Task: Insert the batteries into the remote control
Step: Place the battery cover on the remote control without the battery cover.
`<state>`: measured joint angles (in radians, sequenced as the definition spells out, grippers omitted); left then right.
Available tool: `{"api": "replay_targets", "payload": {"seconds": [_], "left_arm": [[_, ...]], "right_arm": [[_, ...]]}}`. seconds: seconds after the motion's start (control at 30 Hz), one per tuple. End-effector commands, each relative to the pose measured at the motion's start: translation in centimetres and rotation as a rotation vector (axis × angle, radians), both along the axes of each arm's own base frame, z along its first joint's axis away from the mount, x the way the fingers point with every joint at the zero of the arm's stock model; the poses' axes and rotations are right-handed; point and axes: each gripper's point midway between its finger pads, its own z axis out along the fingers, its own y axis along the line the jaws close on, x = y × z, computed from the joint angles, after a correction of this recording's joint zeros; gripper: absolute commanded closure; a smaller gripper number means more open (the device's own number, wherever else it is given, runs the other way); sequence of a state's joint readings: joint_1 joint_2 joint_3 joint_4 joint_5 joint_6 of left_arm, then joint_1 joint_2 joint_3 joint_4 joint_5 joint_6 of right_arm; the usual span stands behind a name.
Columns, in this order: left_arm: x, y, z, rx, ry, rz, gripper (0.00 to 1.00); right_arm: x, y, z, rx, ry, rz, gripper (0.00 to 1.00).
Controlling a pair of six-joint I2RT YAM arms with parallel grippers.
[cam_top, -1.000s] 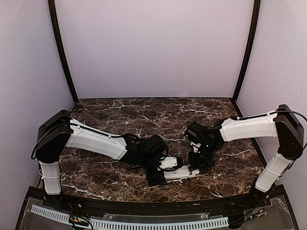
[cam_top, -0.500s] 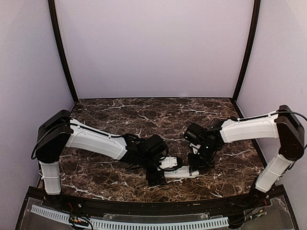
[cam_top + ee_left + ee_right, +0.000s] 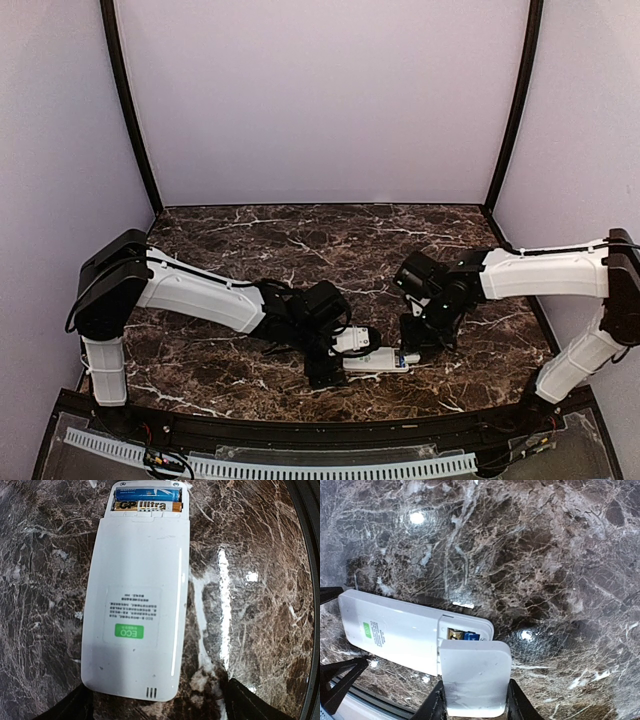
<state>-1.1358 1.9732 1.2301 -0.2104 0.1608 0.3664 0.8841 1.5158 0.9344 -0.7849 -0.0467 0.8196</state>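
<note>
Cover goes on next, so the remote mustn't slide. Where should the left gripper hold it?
Pinch the remote by its long edges at the end opposite the batteries, coming from that end: it lies flat, face down, and the right gripper needs the bay end free for the cover.

This is a robotics lab test cell, not a lived-in room. A dark marble-patterned counter (image 3: 300,235) sits boxed in by plain lilac walls (image 3: 320,100) on its far side and both flanks. Black frame struts (image 3: 128,110) rise from its far corners. Two white-and-black robot arms, the left arm (image 3: 195,290) and the right arm (image 3: 540,270), are bolted at the counter's near edge. Along that near edge runs a white slotted cable duct (image 3: 270,466) with loose wiring (image 3: 160,462).
</note>
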Motion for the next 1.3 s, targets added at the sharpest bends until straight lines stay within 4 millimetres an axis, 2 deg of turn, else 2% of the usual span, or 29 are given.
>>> {"api": "replay_targets", "payload": {"seconds": [0.0,0.13,0.53,0.67,0.93,1.27], "left_arm": [[-0.9,1.3,-1.9,0.071,0.048,-0.019,0.10],[-0.9,1.3,-2.0,0.071,0.049,-0.018,0.10],[-1.0,1.2,-2.0,0.069,0.052,-0.021,0.10],[-1.0,1.2,-1.9,0.066,0.051,-0.021,0.10],[-1.0,1.1,-1.9,0.065,0.055,-0.022,0.10],[-1.1,1.2,-2.0,0.066,0.057,-0.021,0.10]], "right_arm": [[-0.2,0.0,0.4,0.023,-0.034,-0.048,0.69],[-0.8,-0.1,-0.1,-0.008,-0.023,-0.073,0.70],[-0.6,-0.3,-0.9,-0.063,-0.059,-0.176,0.69],[-0.7,-0.6,-1.5,-0.093,-0.048,-0.174,0.69],[-0.2,0.0,-1.5,-0.076,-0.065,-0.152,0.69],[-0.5,-0.3,-2.1,-0.098,-0.053,-0.141,0.69]]}}
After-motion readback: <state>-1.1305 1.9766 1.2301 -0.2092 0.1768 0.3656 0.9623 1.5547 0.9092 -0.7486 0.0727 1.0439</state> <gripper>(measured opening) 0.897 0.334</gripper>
